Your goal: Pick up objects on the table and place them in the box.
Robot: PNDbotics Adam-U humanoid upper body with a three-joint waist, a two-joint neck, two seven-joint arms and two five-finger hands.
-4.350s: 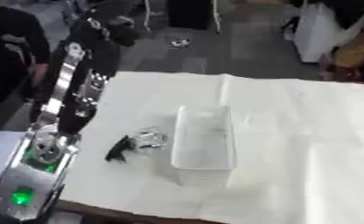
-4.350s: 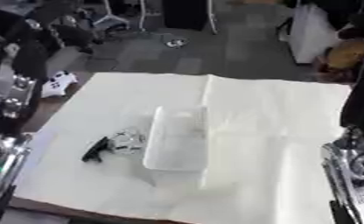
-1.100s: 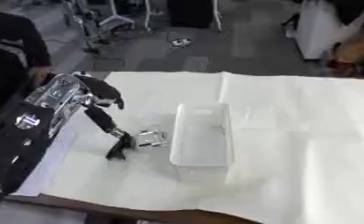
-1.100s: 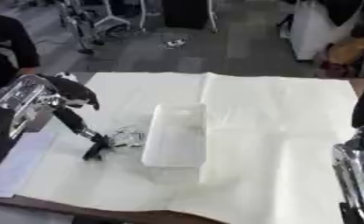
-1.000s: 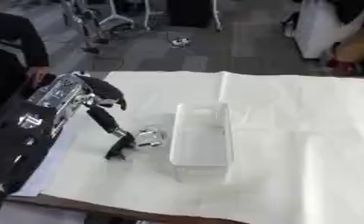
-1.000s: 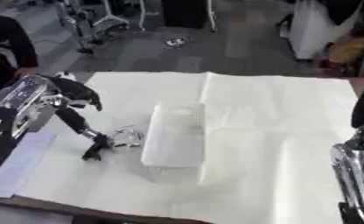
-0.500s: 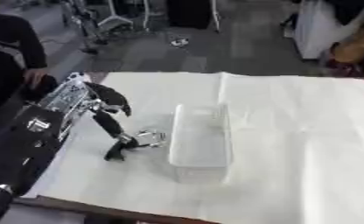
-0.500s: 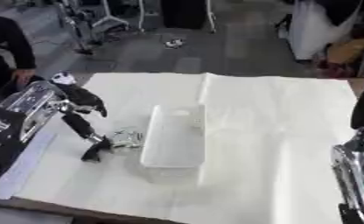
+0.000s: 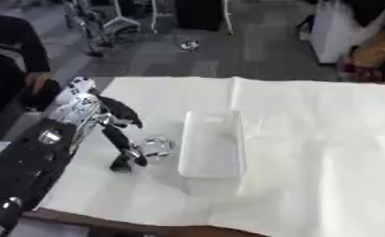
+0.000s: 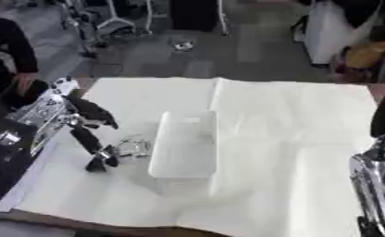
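While reaching with the left hand (image 9: 107, 121), fingers stretched down toward a small clear-and-dark object (image 9: 153, 149) on the white cloth (image 9: 309, 139) just left of the box (image 9: 212, 143): pinch squarely, lift clear, carry over the near wall. Hard to identify; fingertip contact unclear. Right hand at the bottom-right edge of view.

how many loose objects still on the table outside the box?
1: a shiny clear object with a black head, left of the clear plastic box, by the left hand. Box contents unclear.
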